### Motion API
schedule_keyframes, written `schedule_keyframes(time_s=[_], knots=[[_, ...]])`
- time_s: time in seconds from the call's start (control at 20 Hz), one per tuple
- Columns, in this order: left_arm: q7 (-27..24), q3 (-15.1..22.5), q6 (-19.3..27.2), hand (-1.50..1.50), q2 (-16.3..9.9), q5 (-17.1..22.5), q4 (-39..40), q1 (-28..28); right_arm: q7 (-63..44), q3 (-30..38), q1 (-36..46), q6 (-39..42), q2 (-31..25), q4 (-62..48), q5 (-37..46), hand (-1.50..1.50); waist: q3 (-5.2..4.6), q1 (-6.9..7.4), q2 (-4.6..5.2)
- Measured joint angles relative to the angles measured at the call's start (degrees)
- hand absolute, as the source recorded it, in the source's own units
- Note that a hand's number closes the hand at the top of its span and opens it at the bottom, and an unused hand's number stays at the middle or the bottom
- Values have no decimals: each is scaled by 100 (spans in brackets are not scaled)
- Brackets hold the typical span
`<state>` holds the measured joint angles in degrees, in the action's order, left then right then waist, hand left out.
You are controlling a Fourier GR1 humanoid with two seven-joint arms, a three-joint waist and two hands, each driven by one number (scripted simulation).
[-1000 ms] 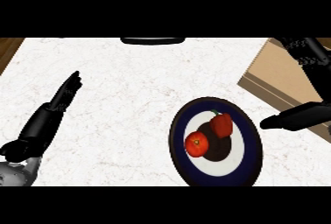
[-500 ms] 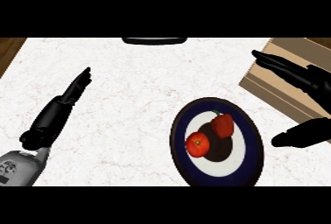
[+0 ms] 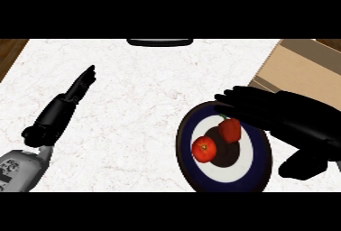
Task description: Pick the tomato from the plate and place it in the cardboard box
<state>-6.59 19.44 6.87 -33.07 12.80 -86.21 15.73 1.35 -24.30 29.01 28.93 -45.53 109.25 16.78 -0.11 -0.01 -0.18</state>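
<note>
A round red tomato (image 3: pixel 204 149) lies on the left of a white plate with a dark blue rim (image 3: pixel 183 149). Beside it, toward the plate's middle, rests a second red piece (image 3: pixel 230 130) with a green stem. My right hand (image 3: pixel 279 113) hovers over the plate's upper right edge, fingers straight and spread, pointing left, holding nothing. The cardboard box (image 3: pixel 303 63) stands at the upper right, partly hidden behind that hand. My left hand (image 3: pixel 76 90) rests open at the left, fingers pointing up and away, far from the plate.
The white marbled counter (image 3: pixel 146 90) spreads across the view. A dark flat object (image 3: pixel 160 42) lies at the far edge, top middle. Brown wood (image 3: pixel 12 49) shows past the counter's upper left corner.
My right hand has swung left and down from beside the box until it covers the plate's upper right edge. The left arm has shifted slightly. Tomato and plate have stayed put.
</note>
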Motion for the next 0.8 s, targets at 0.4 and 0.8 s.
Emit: schedule_keyframes(time_s=[0.4,0.8], knots=[[48,-128,-157,0,147,-152,106,71,-2166,-873,342,961,780,827,422,-150,1,-2,-3],[5,-386,-391,0,327,-405,80,-97,-3390,-1360,19,1543,1763,1007,842,-150,7,3,8]])
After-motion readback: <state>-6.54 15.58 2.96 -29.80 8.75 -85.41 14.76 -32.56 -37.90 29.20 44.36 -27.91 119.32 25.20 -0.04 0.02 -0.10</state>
